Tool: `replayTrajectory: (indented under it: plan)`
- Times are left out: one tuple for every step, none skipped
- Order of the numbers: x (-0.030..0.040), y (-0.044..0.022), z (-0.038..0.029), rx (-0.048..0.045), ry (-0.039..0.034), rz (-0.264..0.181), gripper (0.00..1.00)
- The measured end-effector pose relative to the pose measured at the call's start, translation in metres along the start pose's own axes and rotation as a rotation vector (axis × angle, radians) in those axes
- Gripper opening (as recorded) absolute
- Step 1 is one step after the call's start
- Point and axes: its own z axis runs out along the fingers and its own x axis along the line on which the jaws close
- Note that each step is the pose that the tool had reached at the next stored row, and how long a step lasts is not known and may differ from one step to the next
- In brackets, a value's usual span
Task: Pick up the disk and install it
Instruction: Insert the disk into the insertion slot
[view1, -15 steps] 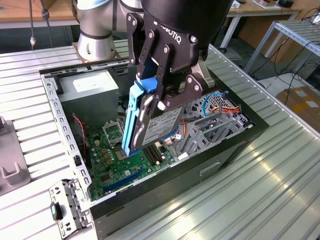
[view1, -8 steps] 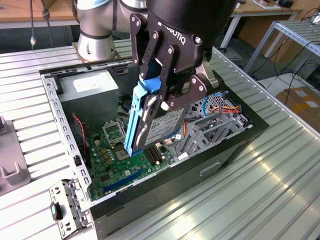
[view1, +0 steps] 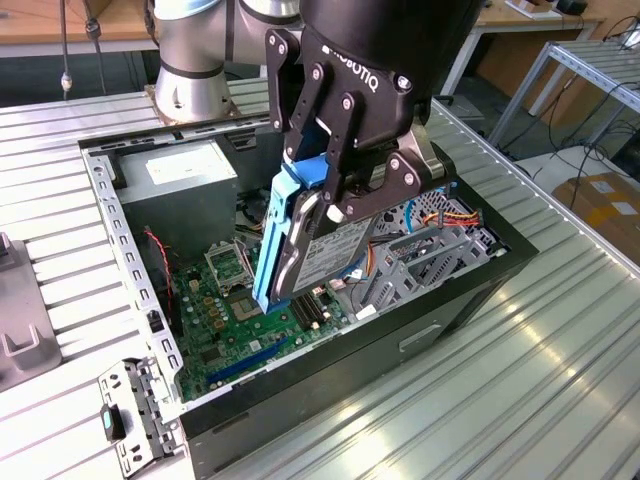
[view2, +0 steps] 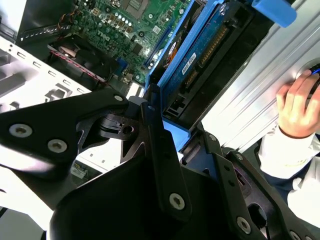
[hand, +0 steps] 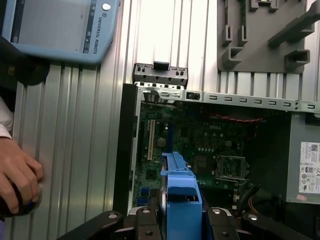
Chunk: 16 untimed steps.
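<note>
My gripper (view1: 345, 195) is shut on the disk (view1: 305, 250), a grey metal drive in a light-blue carrier. The disk hangs on edge, tilted, above the open computer case (view1: 110, 230), over the green motherboard (view1: 215, 315) and beside the grey drive cage (view1: 425, 260). In the second wrist view the disk (view2: 200, 55) reaches out past the gripper (view2: 182, 145), one black finger (view2: 155, 140) pressed against its blue frame. In the first wrist view the carrier (hand: 182, 192) stands between the fingers of the gripper (hand: 181, 222), over the motherboard (hand: 200, 145).
The case lies on a ribbed metal table (view1: 520, 380), with a silver power supply (view1: 185, 175) at its far end and orange cables (view1: 450, 215). A person's hand (hand: 17, 175) rests on the table near a teach pendant (hand: 60, 25). A grey fixture (hand: 260, 35) lies beyond the case.
</note>
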Motion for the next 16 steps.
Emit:
replayTrajectory:
  plan:
    - [0.0002, -0.0003, 0.0000, 0.0000, 0.0000, 0.000, 0.37]
    - [0.0004, -0.0005, 0.0000, 0.0000, 0.0000, 0.000, 0.37]
    - [0.0006, -0.0008, 0.0000, 0.0000, 0.0000, 0.000, 0.37]
    - [0.0009, -0.0012, 0.0000, 0.0000, 0.0000, 0.000, 0.37]
    - [0.0011, -0.0015, 0.0000, 0.0000, 0.0000, 0.000, 0.37]
    - [0.0014, -0.0017, 0.0001, 0.0000, 0.0000, 0.000, 0.37]
    - [0.0016, -0.0021, 0.0001, 0.0000, 0.0000, 0.000, 0.37]
    - [0.0018, -0.0024, 0.0001, 0.0000, 0.0000, 0.000, 0.37]
    - [0.0021, -0.0027, 0.0000, -0.0001, 0.0001, 0.000, 0.37]
    - [0.0023, -0.0030, 0.0001, 0.0000, 0.0000, 0.000, 0.37]
    - [0.0026, -0.0034, 0.0001, 0.0000, 0.0000, 0.000, 0.37]
    - [0.0028, -0.0036, 0.0001, 0.0000, 0.0000, 0.000, 0.37]
    - [0.0031, -0.0039, 0.0001, 0.0000, 0.0001, 0.000, 0.37]
    - [0.0033, -0.0042, 0.0001, 0.0000, 0.0000, 0.000, 0.37]
    - [0.0036, -0.0045, 0.0002, -0.0001, 0.0000, 0.000, 0.37]
    - [0.0039, -0.0048, 0.0002, 0.0000, 0.0000, 0.000, 0.37]
